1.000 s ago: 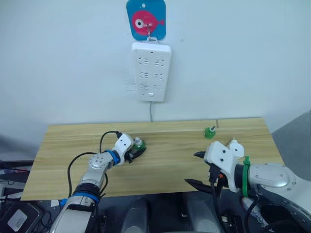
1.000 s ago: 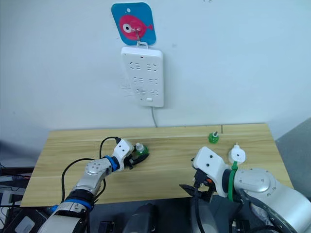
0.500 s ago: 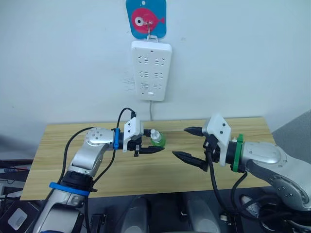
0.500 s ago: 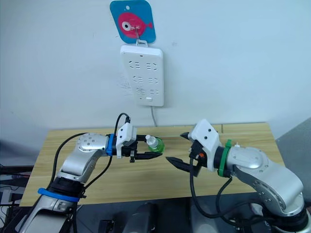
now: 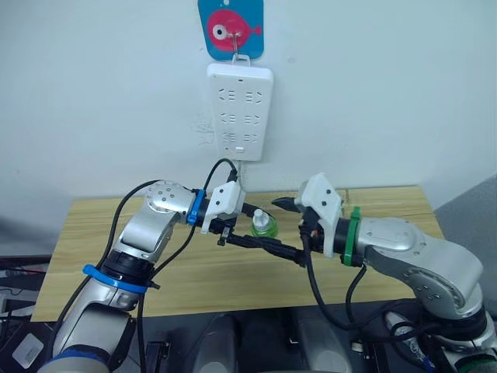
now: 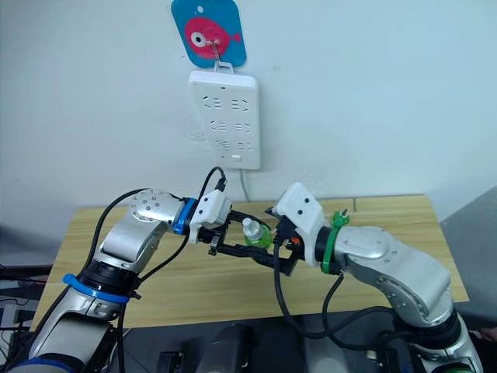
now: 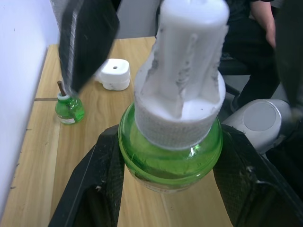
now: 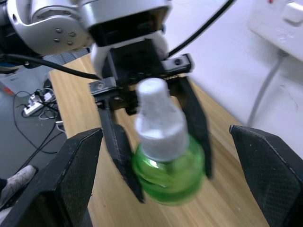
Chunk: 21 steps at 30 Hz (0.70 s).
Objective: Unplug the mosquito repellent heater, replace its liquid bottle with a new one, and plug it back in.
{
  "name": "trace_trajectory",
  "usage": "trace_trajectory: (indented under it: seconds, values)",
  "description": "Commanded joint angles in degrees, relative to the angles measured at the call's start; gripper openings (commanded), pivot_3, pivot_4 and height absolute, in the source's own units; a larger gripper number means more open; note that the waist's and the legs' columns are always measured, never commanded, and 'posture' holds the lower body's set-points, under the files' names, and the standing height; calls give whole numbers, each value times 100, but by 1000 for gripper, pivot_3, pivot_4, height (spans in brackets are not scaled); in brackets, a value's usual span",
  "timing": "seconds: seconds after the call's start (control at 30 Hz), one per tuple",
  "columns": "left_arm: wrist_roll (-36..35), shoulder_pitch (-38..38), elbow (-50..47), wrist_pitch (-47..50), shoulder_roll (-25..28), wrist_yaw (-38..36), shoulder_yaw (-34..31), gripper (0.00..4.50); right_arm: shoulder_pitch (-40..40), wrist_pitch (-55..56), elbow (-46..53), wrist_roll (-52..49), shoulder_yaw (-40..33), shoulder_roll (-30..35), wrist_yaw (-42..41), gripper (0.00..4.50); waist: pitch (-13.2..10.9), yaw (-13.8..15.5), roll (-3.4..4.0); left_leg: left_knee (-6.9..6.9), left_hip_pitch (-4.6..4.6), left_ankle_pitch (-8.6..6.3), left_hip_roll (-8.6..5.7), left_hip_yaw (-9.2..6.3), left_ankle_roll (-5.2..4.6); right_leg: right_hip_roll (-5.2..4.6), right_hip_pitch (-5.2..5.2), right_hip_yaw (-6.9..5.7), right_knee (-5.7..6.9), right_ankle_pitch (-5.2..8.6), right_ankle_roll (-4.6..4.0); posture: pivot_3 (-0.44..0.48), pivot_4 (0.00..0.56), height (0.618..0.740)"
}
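left gripper: clamped on the green body of the capped bottle, lifted clear of the table and offered mid-air toward the other arm; probably held low on the body so the white cap stands free.
right gripper: spread wide, one finger to each side of the capped bottle, not touching it; looks placed to close on the white cap.
capped bottle: green, with white cap on top, roughly upright between the two arms, in front of the power strip's cable.
likely reason for the pose: one arm steadies the body so the other can twist or pull the cap; judged as cap removal on the fresh bottle.
mosquito repellent heater: white rounded unit lying on the table, unplugged, well apart from both grippers; just beside the spent bottle.
spent bottle: small green bottle with bare dark wick, standing upright on the table near the wall side; set aside, out of the way of the work.
power strip: hung on the wall from a hook on the fish sign, sockets bare; waiting for the heater's return.
progress: unplugging and old bottle removal appear done; new bottle not yet fitted, heater not yet plugged back.
risk: cap grip off-centre could tilt the bottle in the left fingers.
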<state>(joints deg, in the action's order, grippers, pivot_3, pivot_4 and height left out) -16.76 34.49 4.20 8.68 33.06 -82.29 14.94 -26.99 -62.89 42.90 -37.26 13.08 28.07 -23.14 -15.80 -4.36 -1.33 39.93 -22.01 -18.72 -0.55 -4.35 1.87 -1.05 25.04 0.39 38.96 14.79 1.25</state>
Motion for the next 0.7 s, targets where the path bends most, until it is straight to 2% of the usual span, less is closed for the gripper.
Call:
trace_trajectory:
  seconds: [0.03,0.13,0.37,0.4,0.57,0.7]
  values:
    - [19,110,-33,-135,2,-95,21,2266,-105,233,-16,204,153,-83,34,4500,3,-20,0,2,0,0,0,2,0,0,0,2,1,0,0,-156,199,740]
    - [35,127,-5,-161,4,-97,17,2266,-104,323,-107,337,235,-116,29,3867,12,-32,1,3,0,0,-1,4,0,0,1,5,1,0,0,-153,195,740]
    - [-130,131,-87,205,-50,91,-98,2266,-55,524,-114,570,350,-32,-114,1342,28,-40,3,3,0,0,0,7,0,0,5,7,5,-1,0,-151,190,740]
    - [-141,137,-85,238,-50,102,-106,2266,-47,555,-111,576,343,-21,-139,1111,28,-40,3,4,0,0,-1,7,0,0,5,8,5,-1,0,-150,189,740]
    - [-476,89,-25,300,-122,104,-385,2266,9,756,-133,547,152,45,-298,1104,32,-41,3,6,0,0,-1,9,1,0,5,9,8,-1,-1,-148,188,740]
    - [-338,-29,148,-19,-111,231,-485,3583,80,926,-179,378,-256,78,-447,1104,44,-39,4,7,0,1,-1,10,1,0,7,10,10,-2,-1,-145,187,740]
